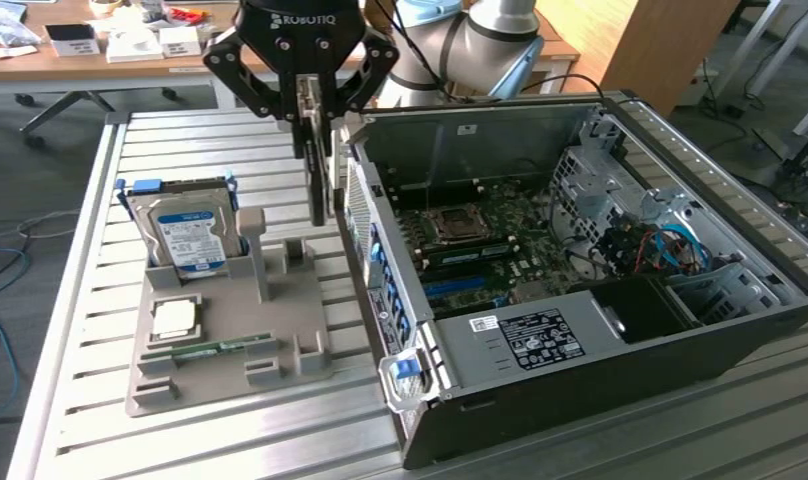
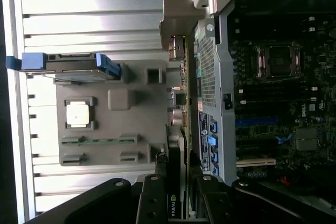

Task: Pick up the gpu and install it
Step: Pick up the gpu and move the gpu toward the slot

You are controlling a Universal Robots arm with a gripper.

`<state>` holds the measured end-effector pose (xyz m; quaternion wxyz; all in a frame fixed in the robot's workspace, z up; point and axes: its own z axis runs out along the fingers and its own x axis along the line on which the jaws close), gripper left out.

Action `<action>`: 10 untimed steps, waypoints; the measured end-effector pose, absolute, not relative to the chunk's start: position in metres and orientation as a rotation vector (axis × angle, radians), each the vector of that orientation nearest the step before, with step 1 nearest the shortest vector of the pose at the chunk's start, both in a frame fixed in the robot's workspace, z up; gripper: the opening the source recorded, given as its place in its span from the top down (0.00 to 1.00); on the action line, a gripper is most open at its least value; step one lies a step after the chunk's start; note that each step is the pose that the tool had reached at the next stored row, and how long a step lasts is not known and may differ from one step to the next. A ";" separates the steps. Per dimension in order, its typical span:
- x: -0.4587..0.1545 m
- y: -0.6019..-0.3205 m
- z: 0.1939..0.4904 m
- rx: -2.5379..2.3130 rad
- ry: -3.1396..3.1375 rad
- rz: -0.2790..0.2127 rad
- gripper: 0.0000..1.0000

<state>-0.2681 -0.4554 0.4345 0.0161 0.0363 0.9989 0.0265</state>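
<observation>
Counting one claw (image 1: 313,115), clamping tight on the upper edge of one gpu (image 1: 319,180). Hanging edge-on below the claw, in the gap between grey holder (image 1: 291,290) and open case (image 1: 618,350), just beside the case wall.

Sitting in the holder: one hard drive (image 1: 184,235) standing upright, one CPU (image 1: 175,318) lying flat, one memory stick (image 1: 224,348) lying in its slot.

Showing inside the case: one motherboard (image 1: 491,245), one bare socket (image 1: 454,225), a bundle of blue cables (image 1: 671,245).

Resting on the slatted tabletop (image 1: 151,445): holder and case side by side.

Crowding the card: case wall on one side, holder posts on the other.
</observation>
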 end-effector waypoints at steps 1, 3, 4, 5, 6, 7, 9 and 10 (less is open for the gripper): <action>-0.268 -0.455 0.434 0.113 3.106 0.082 0.73; -0.267 -0.455 0.434 0.113 3.106 0.082 0.73; -0.266 -0.455 0.434 0.113 3.106 0.082 0.73; -0.266 -0.455 0.434 0.113 3.106 0.082 0.73; -0.266 -0.455 0.434 0.113 3.106 0.082 0.73; -0.265 -0.455 0.434 0.113 3.106 0.082 0.73; -0.264 -0.455 0.434 0.113 3.106 0.082 0.73; -0.264 -0.455 0.434 0.113 3.106 0.082 0.73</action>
